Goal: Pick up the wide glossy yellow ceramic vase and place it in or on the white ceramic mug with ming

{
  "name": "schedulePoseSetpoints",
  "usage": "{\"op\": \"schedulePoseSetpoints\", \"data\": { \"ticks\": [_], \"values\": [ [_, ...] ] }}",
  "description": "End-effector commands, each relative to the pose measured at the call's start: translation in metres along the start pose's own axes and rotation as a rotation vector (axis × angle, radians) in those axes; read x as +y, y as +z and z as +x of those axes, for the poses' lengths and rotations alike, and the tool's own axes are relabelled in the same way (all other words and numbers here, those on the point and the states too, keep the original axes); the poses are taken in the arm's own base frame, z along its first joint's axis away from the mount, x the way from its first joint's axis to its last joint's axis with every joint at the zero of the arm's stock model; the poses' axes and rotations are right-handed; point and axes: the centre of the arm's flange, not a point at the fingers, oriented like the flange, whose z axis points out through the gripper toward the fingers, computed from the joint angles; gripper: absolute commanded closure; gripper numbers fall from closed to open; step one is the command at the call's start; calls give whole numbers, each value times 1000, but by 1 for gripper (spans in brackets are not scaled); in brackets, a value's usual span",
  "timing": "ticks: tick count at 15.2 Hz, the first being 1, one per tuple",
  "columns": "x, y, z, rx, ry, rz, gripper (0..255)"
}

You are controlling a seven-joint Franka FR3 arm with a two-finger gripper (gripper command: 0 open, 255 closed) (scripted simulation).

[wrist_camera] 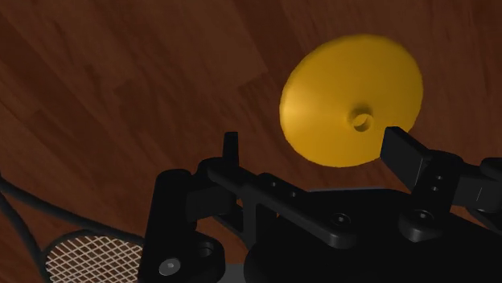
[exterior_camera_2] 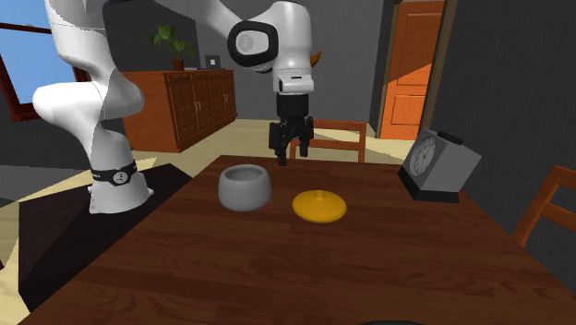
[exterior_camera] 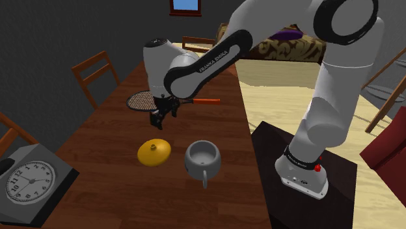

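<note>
Nine entries for you, largest first, each placed from the mug.

1. Worktop: dark brown wood planks. It carries the mug and everything listed from item 5 to item 8.
2. Arm: white with dark joints. It arches over the worktop from the mug's stand side and bends down beyond the mug.
3. Stand: a dark box off the worktop's edge, on the shoulder view's right of the mug.
4. Chair: brown wood, at the worktop's far side, well apart from the mug.
5. Clock: a grey case with a white dial, well apart from the mug at the shoulder view's lower left.
6. Racket: a dark netted head with an orange handle, lying flat beyond the mug.
7. Mug: pale grey, upright, mouth up. In the shoulder view its handle points toward the camera.
8. Vase: glossy yellow, wide and low, with a small neck at its centre. It rests on the worktop just beside the mug on the shoulder view's left, and you will see a gap between the two.
9. Jaws: black, spread wide and holding nothing. They hang above the worktop beyond the mug, between the racket and the vase. In the wrist view, the vase lies past one fingertip, untouched.
</note>
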Motion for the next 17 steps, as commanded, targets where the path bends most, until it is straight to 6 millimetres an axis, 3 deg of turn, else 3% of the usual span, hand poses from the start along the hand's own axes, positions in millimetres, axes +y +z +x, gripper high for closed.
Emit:
{"op": "schedulePoseSetpoints", "data": {
  "ticks": [1, 7, 15, 17],
  "values": [
    [-20, 15, 13, -4, -1, 4, 0],
    [-75, 61, 44, -17, -4, 15, 0],
    [-79, 104, 45, -18, -5, 16, 0],
    [-79, 104, 45, -18, -5, 16, 0]
  ]
}}
